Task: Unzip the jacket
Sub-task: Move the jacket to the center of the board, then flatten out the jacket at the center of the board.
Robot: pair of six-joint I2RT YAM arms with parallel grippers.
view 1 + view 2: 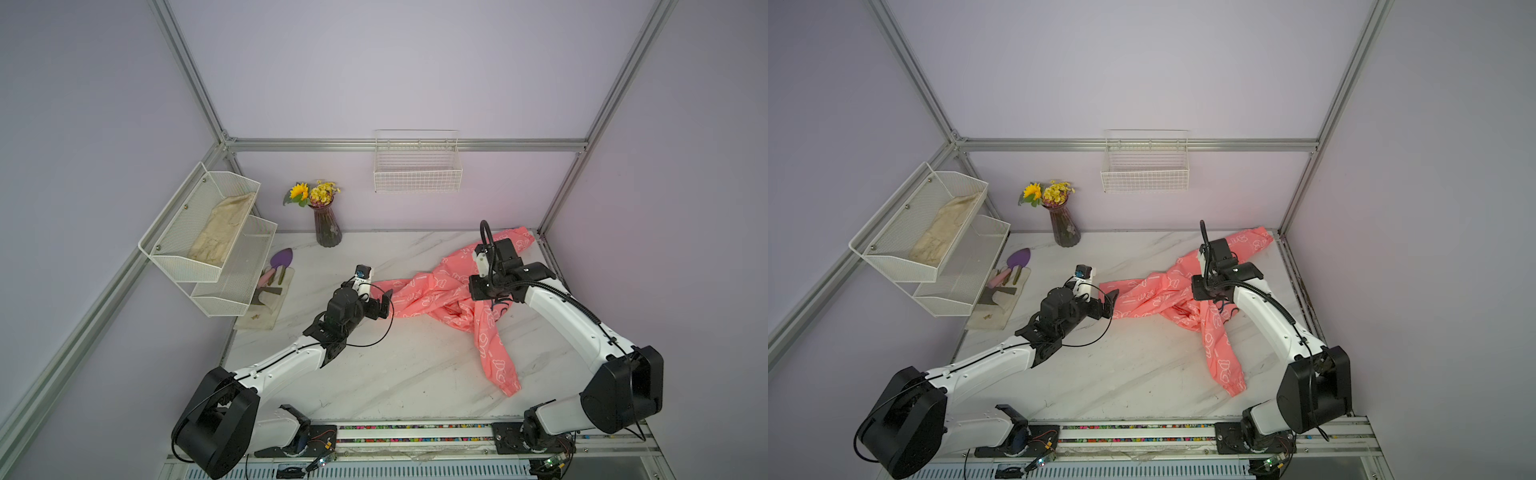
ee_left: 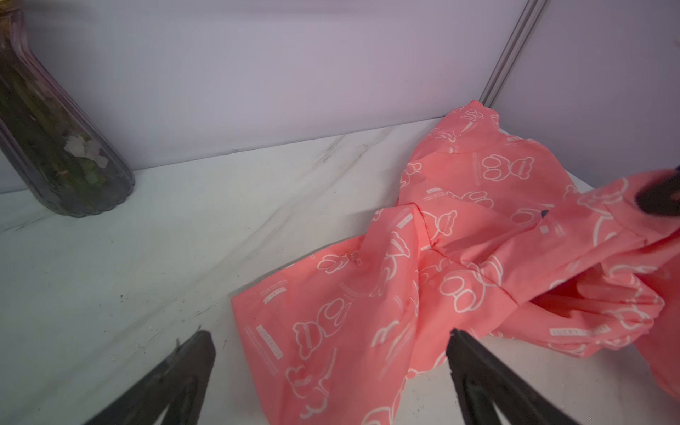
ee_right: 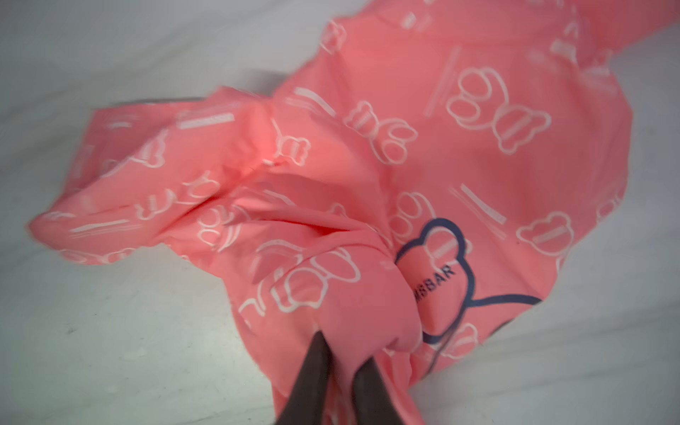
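Far left: wall rack (image 1: 166, 253) holding a beige cloth (image 1: 224, 232); vase (image 1: 328, 226) at the back wall. Left gripper (image 2: 327, 333): jaws spread wide, empty, at the left end of the jacket (image 1: 440, 291). Jacket: crumpled on the marble table (image 1: 374, 374), right of centre, one sleeve trailing forward. Right gripper (image 3: 344, 349): pinching a bunched fold beside the dark bear logo (image 3: 438, 272)

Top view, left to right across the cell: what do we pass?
mesh shelf → flower vase → left gripper → jacket. The wire basket and right arm overlap the jacket's span, so they are left out.
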